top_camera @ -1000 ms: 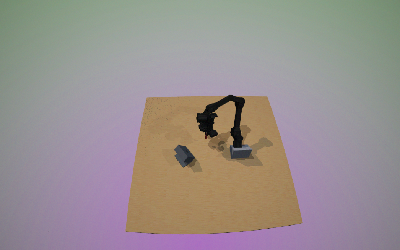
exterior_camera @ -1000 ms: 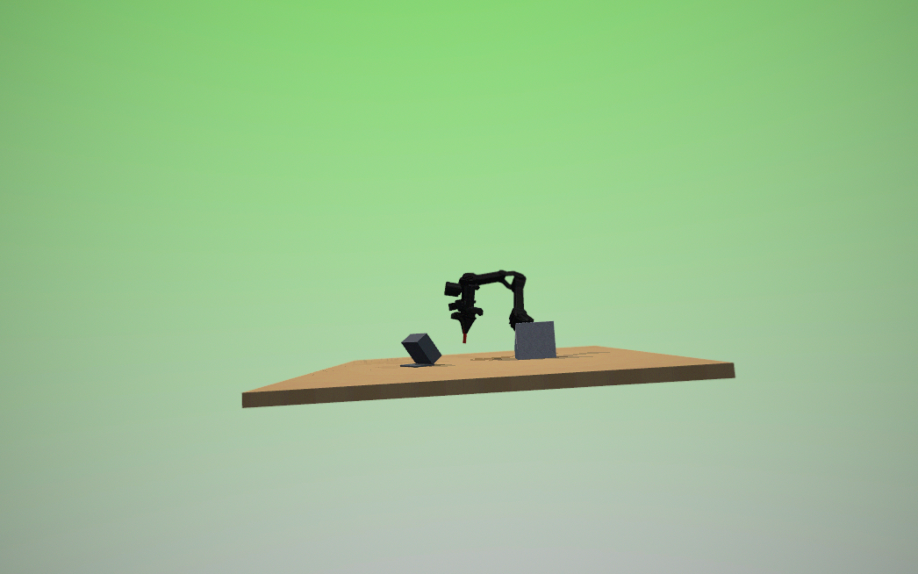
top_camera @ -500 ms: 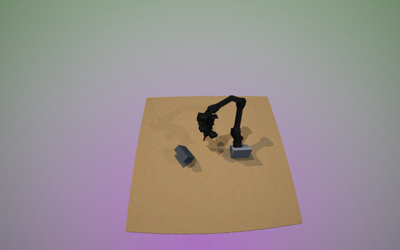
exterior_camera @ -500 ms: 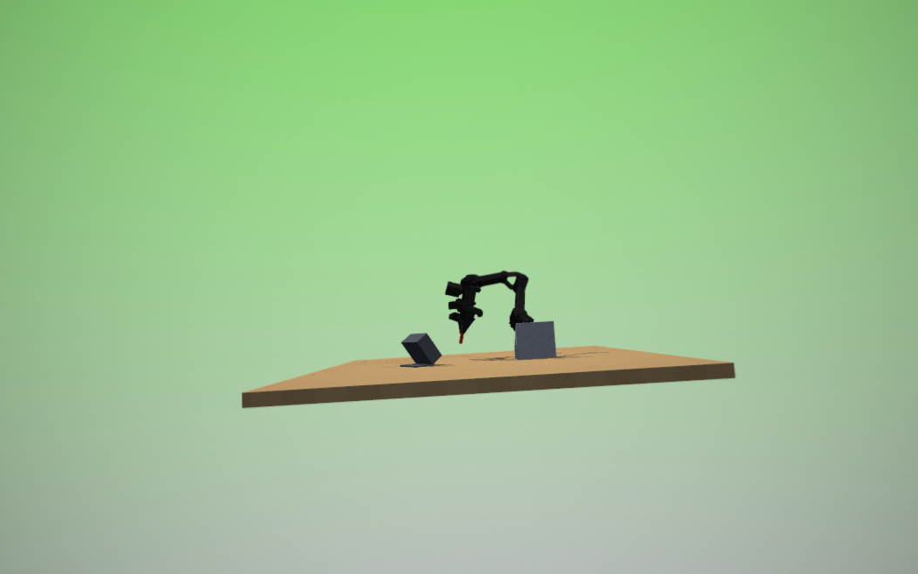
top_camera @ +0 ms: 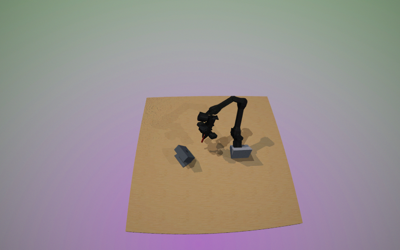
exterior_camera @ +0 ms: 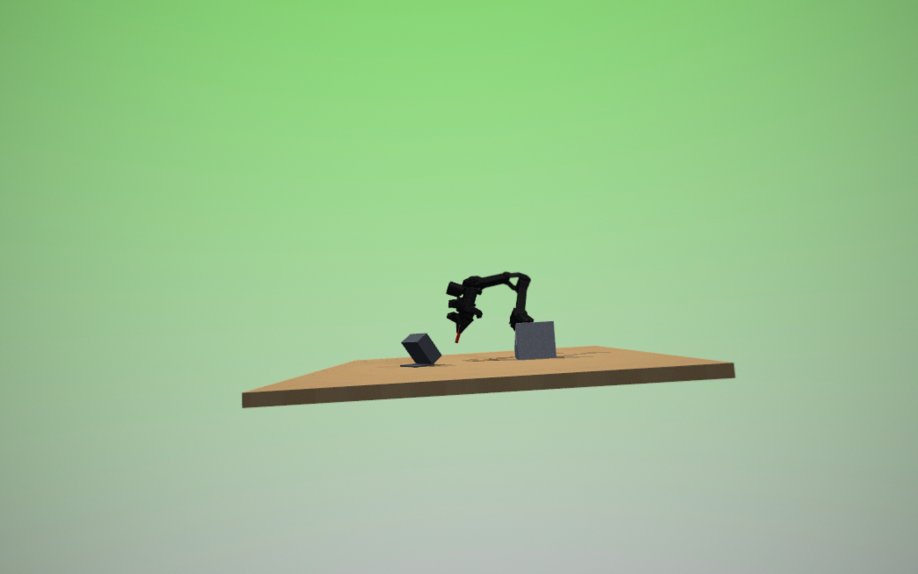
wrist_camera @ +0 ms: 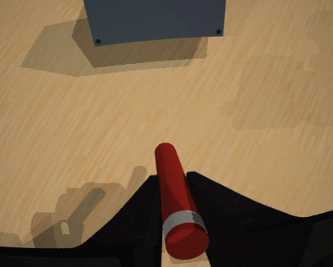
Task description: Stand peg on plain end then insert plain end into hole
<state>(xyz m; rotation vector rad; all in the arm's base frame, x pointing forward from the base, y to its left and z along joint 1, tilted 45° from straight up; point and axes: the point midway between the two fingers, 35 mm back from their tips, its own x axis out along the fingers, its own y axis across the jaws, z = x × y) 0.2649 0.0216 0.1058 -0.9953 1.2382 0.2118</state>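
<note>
The red peg (top_camera: 202, 139) (exterior_camera: 457, 337) (wrist_camera: 171, 180) is held above the table, leaning slightly. Its white band and banded end face the wrist camera, and its plain end points down, away from that camera. My gripper (top_camera: 205, 135) (exterior_camera: 459, 328) (wrist_camera: 173, 182) is shut on the peg, with a finger on either side below the band. The grey-blue sloped panel (top_camera: 182, 151) (exterior_camera: 417, 347) (wrist_camera: 156, 22) stands apart from the peg, to its left in the top and exterior views. A small dark hole (top_camera: 187, 151) shows faintly in its face. The wrist view shows only the panel's near part, with the hole out of frame.
The wooden table (top_camera: 213, 192) (exterior_camera: 491, 383) (wrist_camera: 111, 110) bears the panel and the grey base block (top_camera: 241, 152) (exterior_camera: 535, 340) of the arm, at the right in the top and exterior views. The panel has a flat foot (top_camera: 181, 161) on the table. Arm shadows cross the wood.
</note>
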